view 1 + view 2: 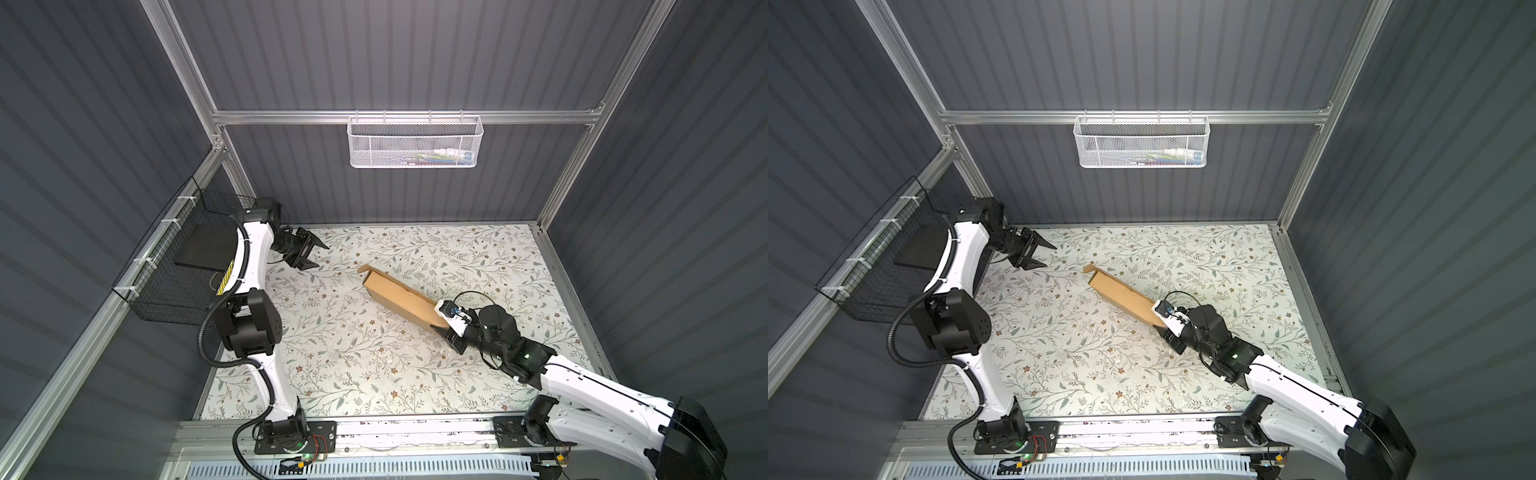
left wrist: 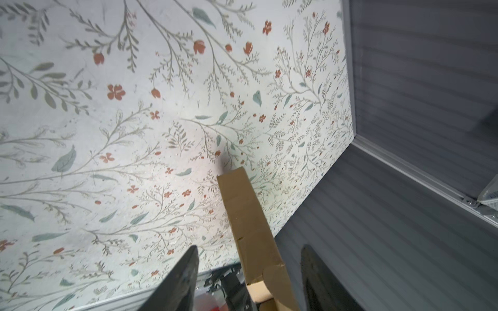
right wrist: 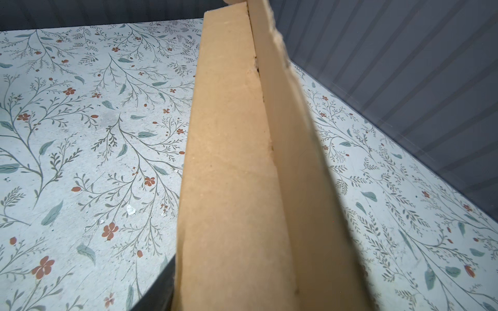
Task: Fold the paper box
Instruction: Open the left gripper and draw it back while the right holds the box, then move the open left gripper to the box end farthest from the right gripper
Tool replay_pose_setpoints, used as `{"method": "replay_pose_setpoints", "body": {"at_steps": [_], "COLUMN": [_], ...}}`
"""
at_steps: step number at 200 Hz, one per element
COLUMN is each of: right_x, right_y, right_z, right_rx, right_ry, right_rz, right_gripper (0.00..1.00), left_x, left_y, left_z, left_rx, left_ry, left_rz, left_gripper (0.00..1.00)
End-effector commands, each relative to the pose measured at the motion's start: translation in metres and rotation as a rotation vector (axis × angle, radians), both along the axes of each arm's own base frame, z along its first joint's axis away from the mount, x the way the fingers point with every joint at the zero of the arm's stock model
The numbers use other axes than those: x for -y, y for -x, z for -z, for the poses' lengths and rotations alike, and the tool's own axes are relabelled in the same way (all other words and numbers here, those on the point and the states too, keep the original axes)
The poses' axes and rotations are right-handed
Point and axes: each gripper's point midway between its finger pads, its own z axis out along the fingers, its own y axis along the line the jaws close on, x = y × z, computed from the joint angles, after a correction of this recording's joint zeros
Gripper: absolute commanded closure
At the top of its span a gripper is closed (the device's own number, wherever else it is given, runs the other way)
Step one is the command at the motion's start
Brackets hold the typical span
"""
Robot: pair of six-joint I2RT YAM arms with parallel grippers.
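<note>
While my left gripper [image 1: 323,257] hangs empty, jaws apart, near the far-left corner of the table [image 1: 332,374], my right gripper [image 1: 441,321] clamps the near end of the paper box [image 1: 395,291], on edge mid-table.

No legible text, number or brand was recorded in any view. A yellow-and-black striped thing [image 1: 226,278] was seen behind the left arm [image 1: 253,245] in a top view, its print too small to be read. Printed packaging [image 1: 446,157] inside the white mesh basket [image 1: 374,145] was likewise blurred beyond reading in both top views.
</note>
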Motion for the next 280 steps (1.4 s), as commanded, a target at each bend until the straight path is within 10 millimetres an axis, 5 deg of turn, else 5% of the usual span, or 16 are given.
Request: {"method": "replay_pose_setpoints", "body": {"at_steps": [1, 104, 280], "right_x": [-0.007, 0.001, -0.002], "right_y": [-0.002, 0.009, 0.001], "right_z": [-0.022, -0.028, -0.030], "right_rx": [0.008, -0.057, -0.134], "right_ry": [-0.061, -0.060, -0.126], "right_rz": [-0.010, 0.001, -0.079], "right_gripper": [0.53, 0.52, 0.52], "left_x": [-0.018, 0.001, 0.108], "left_y": [-0.013, 0.035, 0.079], "left_z": [-0.040, -0.056, -0.031], "left_rx": [0.232, 0.551, 0.784], "left_ry": [-0.057, -0.253, -0.317], "left_rz": [-0.153, 0.190, 0.713], "left_gripper": [0.36, 0.36, 0.44]}}
